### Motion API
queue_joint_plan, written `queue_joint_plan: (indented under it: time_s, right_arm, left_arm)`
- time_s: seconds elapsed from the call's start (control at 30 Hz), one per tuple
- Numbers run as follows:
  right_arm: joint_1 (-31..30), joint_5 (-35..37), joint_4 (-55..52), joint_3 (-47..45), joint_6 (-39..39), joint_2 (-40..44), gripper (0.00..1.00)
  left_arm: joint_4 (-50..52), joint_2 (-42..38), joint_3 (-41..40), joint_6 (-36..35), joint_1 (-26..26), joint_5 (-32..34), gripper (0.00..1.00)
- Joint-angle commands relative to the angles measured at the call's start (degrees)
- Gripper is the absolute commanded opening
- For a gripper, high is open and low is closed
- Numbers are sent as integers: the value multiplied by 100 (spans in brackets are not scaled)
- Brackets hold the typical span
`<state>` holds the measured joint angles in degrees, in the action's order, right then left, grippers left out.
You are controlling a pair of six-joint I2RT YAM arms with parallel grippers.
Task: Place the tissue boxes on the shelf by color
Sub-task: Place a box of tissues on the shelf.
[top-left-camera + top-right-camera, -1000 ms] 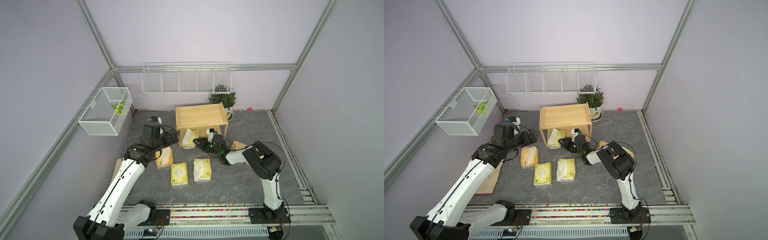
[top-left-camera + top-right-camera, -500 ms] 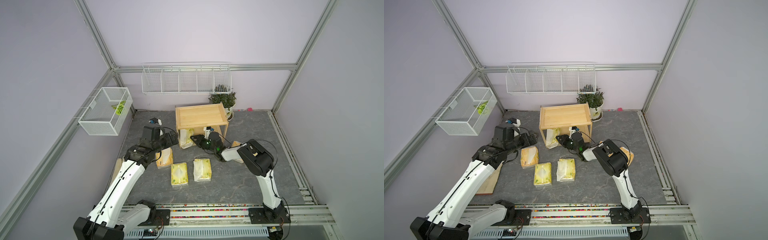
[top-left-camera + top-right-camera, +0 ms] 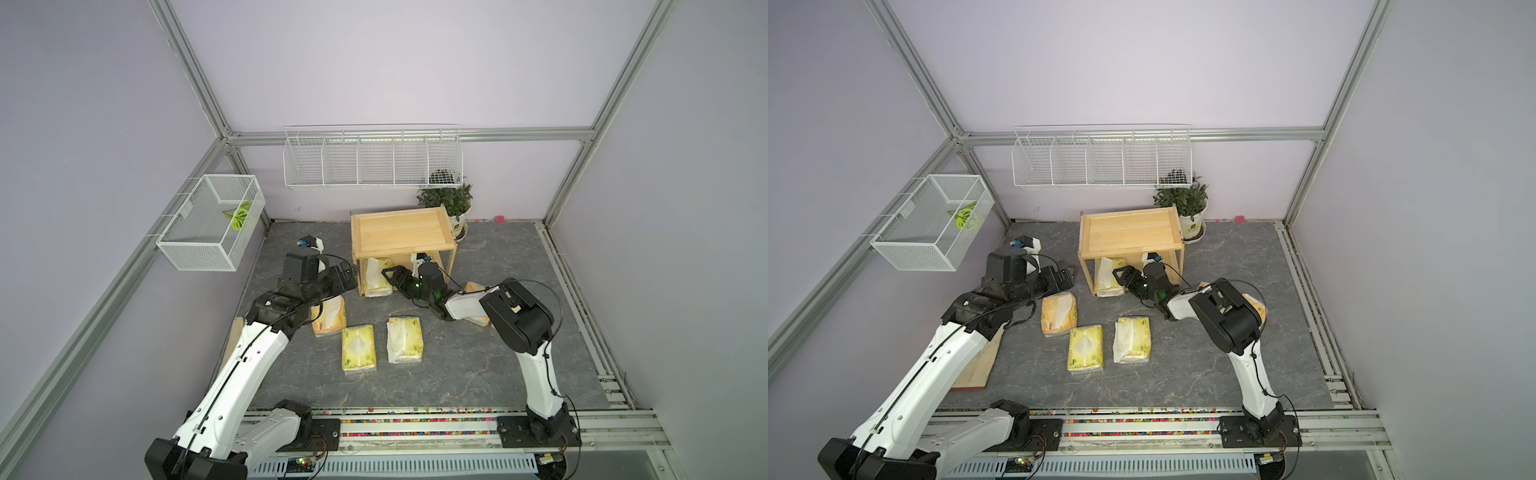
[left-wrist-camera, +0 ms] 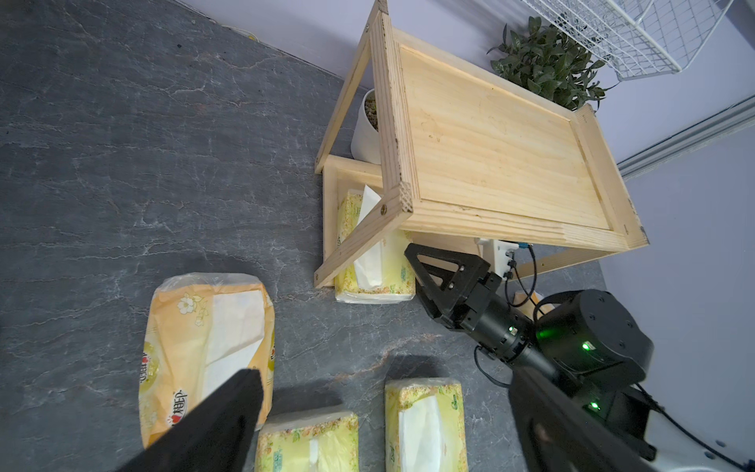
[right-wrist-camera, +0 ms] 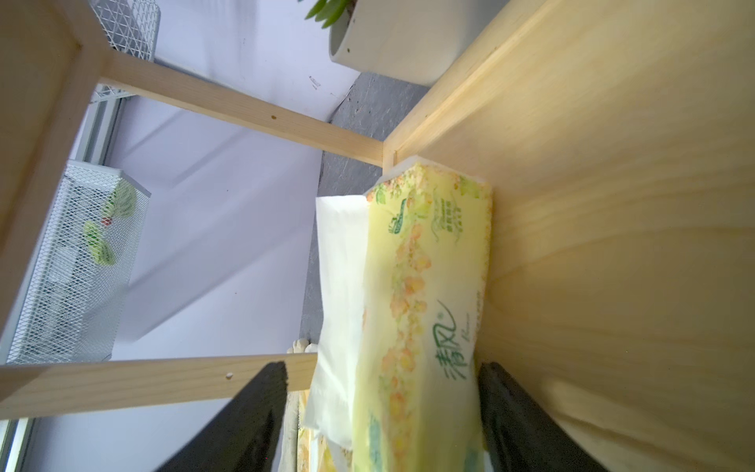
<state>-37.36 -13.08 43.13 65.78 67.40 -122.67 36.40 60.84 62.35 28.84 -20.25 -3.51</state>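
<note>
Plainly visible beneath the shelf's (image 3: 401, 230) top tray in both top views, a lemon-yellow tissue pack (image 3: 376, 278) lies at the lower tier's left end. My right claw (image 3: 387, 275), clamped on it a second ago, now stands wide around it. An orange pack (image 3: 473, 287) peeks from behind my right arm (image 3: 461, 305). My left claw (image 3: 351, 277) hangs wide and empty above the desk (image 3: 478, 374).

The shelf (image 4: 490, 155) is bare, matt, grainy wood. The pack (image 5: 425, 306) inside it wears glossy, crinkled plastic film. The tabletop (image 3: 478, 374) looks matt, stone-veined grey.
</note>
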Motion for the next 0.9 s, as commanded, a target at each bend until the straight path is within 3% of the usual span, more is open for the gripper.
queue_joint_plan:
  time_s: [0.0, 0.33, 0.87]
  right_arm:
    - [31, 283, -130, -289, -264, 410, 79]
    - [8, 57, -402, -65, -236, 268, 79]
    - [-124, -300, -1057, 1183, -244, -432, 77]
  left_arm:
    - [-58, -82, 31, 48, 32, -108, 100]
    - [-37, -115, 50, 43, 30, -124, 100]
    - [-32, -155, -64, 33, 30, -106, 100]
